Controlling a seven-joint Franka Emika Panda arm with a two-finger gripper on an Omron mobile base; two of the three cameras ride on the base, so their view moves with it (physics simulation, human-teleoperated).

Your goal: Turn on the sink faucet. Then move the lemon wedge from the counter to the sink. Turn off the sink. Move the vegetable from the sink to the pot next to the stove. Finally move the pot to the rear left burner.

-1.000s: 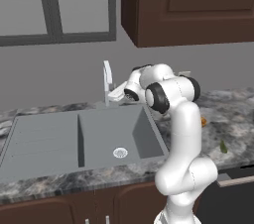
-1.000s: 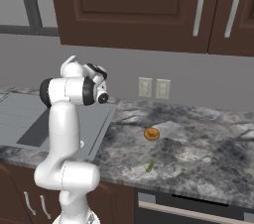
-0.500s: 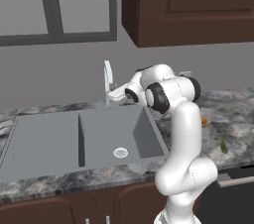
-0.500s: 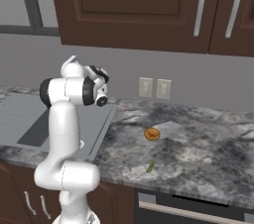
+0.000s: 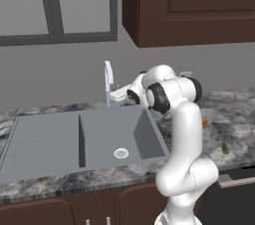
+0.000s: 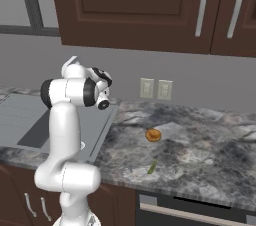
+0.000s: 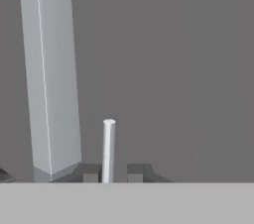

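Presently we list the slim white-silver sink faucet (image 5: 107, 80), upright at the rear rim of the matte grey single-basin sink (image 5: 55, 137): rigid, smooth, likely slippery; we judge its thin side lever (image 7: 108, 149) the place to grasp. Our hand (image 7: 112, 172) stands narrowly parted, the lever between its fingertips; whether they pinch it, we cannot tell.
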